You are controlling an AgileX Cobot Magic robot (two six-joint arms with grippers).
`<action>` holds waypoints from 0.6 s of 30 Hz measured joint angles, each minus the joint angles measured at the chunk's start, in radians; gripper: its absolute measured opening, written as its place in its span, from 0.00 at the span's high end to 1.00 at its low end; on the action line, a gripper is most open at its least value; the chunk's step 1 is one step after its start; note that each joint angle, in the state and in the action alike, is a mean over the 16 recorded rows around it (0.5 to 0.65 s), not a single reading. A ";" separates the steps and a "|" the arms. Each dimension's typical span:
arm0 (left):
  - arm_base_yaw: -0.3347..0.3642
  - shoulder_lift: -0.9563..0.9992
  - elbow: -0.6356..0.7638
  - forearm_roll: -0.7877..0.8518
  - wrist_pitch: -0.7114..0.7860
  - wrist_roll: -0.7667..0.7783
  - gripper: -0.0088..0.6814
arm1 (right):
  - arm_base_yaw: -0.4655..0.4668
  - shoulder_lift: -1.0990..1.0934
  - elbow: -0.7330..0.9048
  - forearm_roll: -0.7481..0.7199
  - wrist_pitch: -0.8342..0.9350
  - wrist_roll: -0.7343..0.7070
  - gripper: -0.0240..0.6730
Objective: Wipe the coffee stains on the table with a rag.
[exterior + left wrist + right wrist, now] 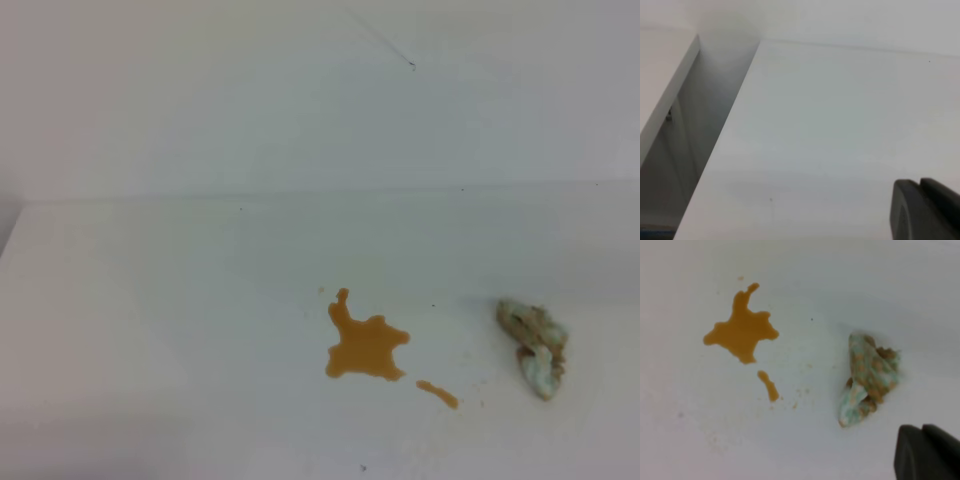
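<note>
An orange-brown coffee stain [365, 345] with several lobes lies on the white table [150, 320] just right of the middle, and a small streak [437, 393] sits below and right of it. The rag [535, 348], a lumpy whitish, pale-green bundle with tan blotches, rests to the stain's right, apart from it. The right wrist view shows the stain [742, 330], the streak [769, 385] and the rag [867, 377]. My right gripper [922, 429] is shut and empty at the lower right, short of the rag. My left gripper [920, 182] hangs over bare table [840, 125], its dark fingers together. Neither gripper appears in the high view.
A plain white wall [300, 100] rises behind the table. In the left wrist view the table's left edge [725, 135] drops into a shadowed gap, with another white panel [665, 85] beyond it. Faint tan specks [800, 392] dot the surface near the streak.
</note>
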 joint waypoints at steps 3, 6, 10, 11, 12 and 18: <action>0.000 0.000 0.000 0.000 0.000 0.000 0.99 | 0.018 0.093 -0.045 0.029 0.018 -0.056 0.94; 0.000 0.000 0.000 0.000 0.000 0.000 0.99 | 0.041 0.190 -0.096 0.034 0.033 -0.078 0.89; 0.000 0.000 0.000 0.000 0.000 0.000 0.99 | 0.072 0.309 -0.166 0.028 0.043 -0.078 0.78; 0.000 0.000 0.000 0.000 0.000 0.000 0.99 | 0.080 0.338 -0.182 0.027 0.044 -0.078 0.74; 0.000 0.000 0.000 0.000 0.000 0.000 0.99 | 0.087 0.366 -0.197 0.026 0.043 -0.077 0.71; 0.000 0.000 0.000 0.000 0.000 0.000 0.99 | 0.113 0.522 -0.262 0.019 0.017 -0.065 0.50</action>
